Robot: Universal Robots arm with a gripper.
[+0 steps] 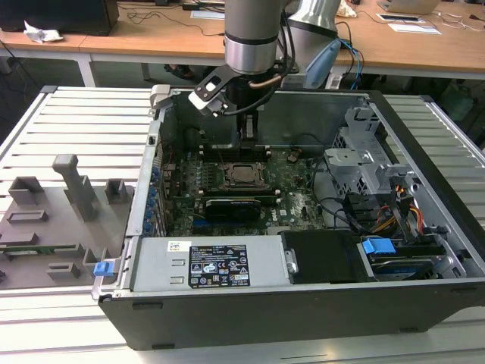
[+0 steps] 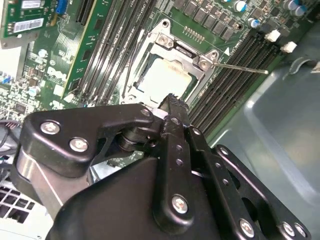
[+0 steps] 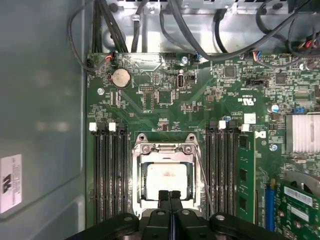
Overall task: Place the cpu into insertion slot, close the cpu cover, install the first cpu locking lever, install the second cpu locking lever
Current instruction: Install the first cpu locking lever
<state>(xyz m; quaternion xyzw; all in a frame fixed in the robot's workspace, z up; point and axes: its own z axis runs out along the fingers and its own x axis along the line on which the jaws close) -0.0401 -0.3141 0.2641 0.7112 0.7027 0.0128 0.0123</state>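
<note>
— Slatted metal table (image 1: 76, 114), one open computer case (image 1: 424, 174) on it. Your one arm (image 1: 254, 30) hangs straight down from above into the case, wrist vertical over the motherboard (image 3: 165, 112).

— And the gripper (image 3: 170, 196)?

— Your two fingers (image 3: 163, 196) are pressed together with nothing between them, tips at the socket's edge. Whether they touch it, I can't tell.

— Count it for me.

— One cpu (image 3: 167, 176), seated in the insertion slot (image 3: 142, 187). One cpu cover (image 3: 162, 148) lies flat over it, and the chip shows through the window. One thin lever rod (image 3: 202, 175) runs just beside the socket; latched or not, I can't tell.
</note>
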